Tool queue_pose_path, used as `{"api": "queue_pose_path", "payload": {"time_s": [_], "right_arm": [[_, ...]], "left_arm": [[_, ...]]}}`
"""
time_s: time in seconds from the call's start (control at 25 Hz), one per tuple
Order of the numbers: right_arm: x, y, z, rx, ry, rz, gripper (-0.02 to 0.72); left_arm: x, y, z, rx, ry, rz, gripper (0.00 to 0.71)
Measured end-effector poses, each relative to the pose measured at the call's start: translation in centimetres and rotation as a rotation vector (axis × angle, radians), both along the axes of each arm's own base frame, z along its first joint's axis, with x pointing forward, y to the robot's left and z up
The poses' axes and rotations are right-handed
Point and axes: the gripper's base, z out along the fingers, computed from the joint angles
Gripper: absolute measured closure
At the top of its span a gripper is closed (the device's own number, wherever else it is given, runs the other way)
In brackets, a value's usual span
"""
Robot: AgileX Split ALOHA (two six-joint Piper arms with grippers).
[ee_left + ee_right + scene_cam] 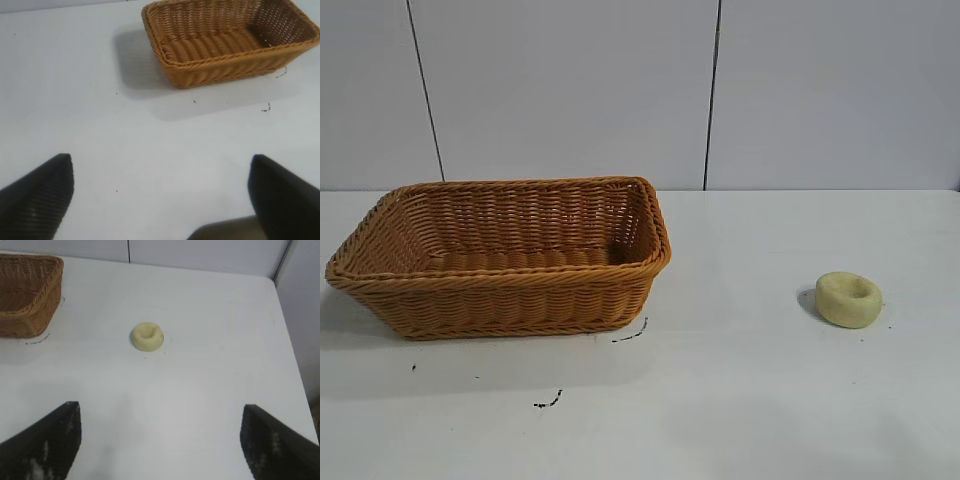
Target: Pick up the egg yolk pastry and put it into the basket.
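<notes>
On the white table (750,400), the basket (500,255) sits toward the left side, its long axis running left to right along the table's far edge, mouth facing up and nothing inside. The left gripper (160,190) hangs over bare tabletop short of the basket, fingers spread wide and holding nothing. The right gripper (160,435) is likewise wide apart and unladen, aimed toward the pastry. The egg yolk pastry (849,299) lies flat some way in from the table's right edge, well apart from the basket, dimple up.
</notes>
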Motion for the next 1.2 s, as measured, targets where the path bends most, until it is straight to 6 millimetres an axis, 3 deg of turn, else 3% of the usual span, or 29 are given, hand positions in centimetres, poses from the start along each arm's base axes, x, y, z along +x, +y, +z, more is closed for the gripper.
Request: {"api": "queue_pose_path", "payload": {"time_s": [0.28,0.44,0.64,0.92,1.08,1.2], "right_arm": [[8.2,0.1,2.6,0.011,0.297,0.004,0.099],[14.0,0.0,2.4,0.023,0.443,-0.009,0.099],[21.0,0.0,0.3,0.026,0.580,-0.016,0.099],[29.3,0.0,-4.6,0.025,0.711,-0.022,0.099],[32.3,0.2,-6.9,0.019,0.733,-0.016,0.099],[33.6,1.5,-8.3,-0.005,0.738,0.018,0.099]], "left_arm": [[0.0,0.0,0.0,0.000,0.000,0.000,0.015],[0.0,0.0,0.0,0.000,0.000,0.000,0.015],[0.0,0.0,0.0,0.000,0.000,0.000,0.015],[0.0,0.0,0.0,0.000,0.000,0.000,0.015],[0.0,0.0,0.0,0.000,0.000,0.000,0.015],[0.0,0.0,0.0,0.000,0.000,0.000,0.015]]}}
